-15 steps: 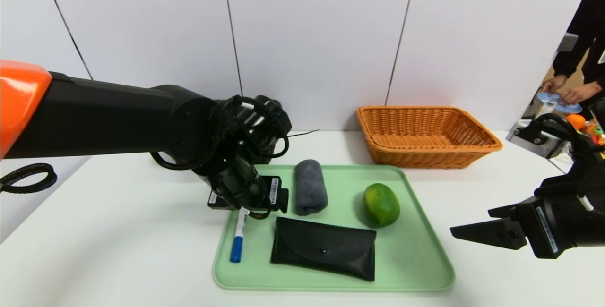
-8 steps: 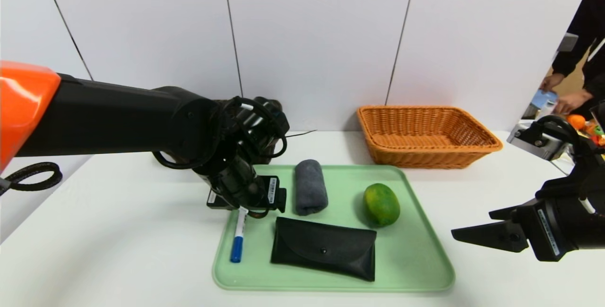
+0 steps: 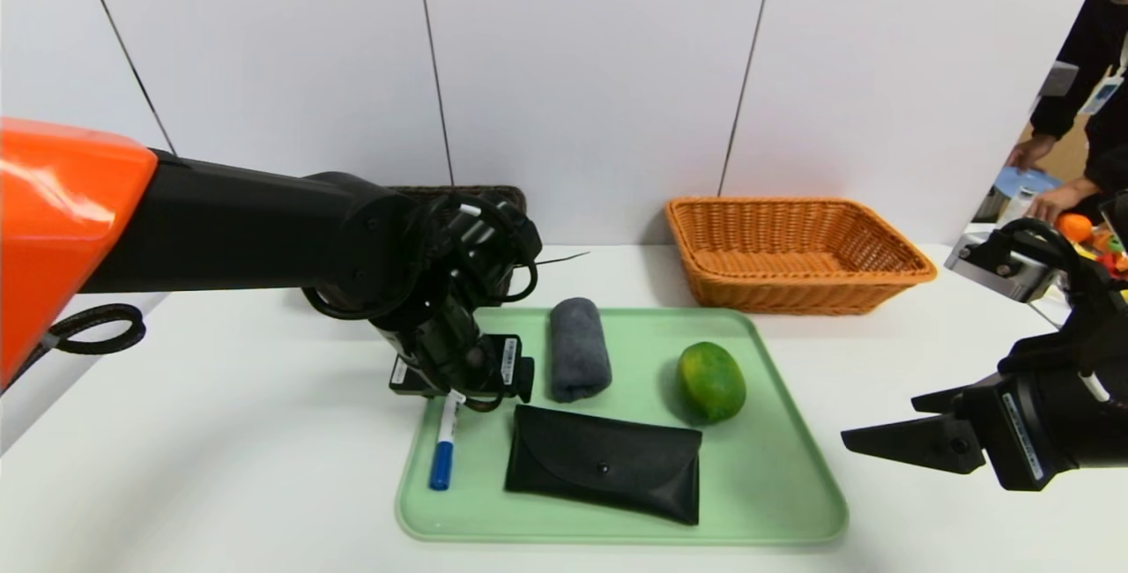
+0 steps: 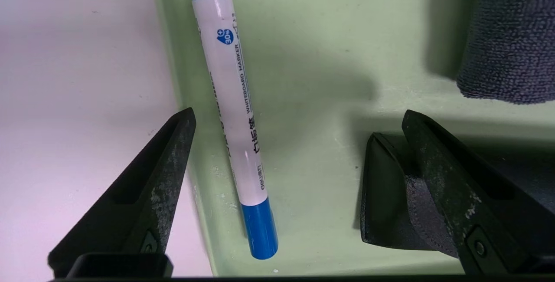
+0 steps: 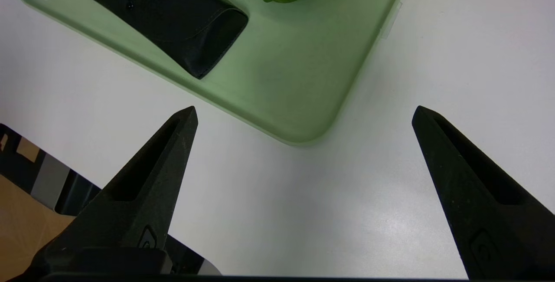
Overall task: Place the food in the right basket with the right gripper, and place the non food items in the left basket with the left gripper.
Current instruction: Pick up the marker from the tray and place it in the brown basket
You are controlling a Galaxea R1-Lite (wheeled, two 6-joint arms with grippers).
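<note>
White blue-capped plastic marker (image 4: 236,113) is lying by the green tray's rim (image 4: 173,56) between the left gripper (image 4: 299,119)'s spread fingers (image 4: 167,160), risking one finger catching that rim.

The right claw (image 5: 303,113) gapes wide above the white table (image 5: 455,56), near the green tray's (image 5: 295,100) corner.

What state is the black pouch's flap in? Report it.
Shut: the black pouch lies flat on the green tray, flap folded down at its snap.
</note>
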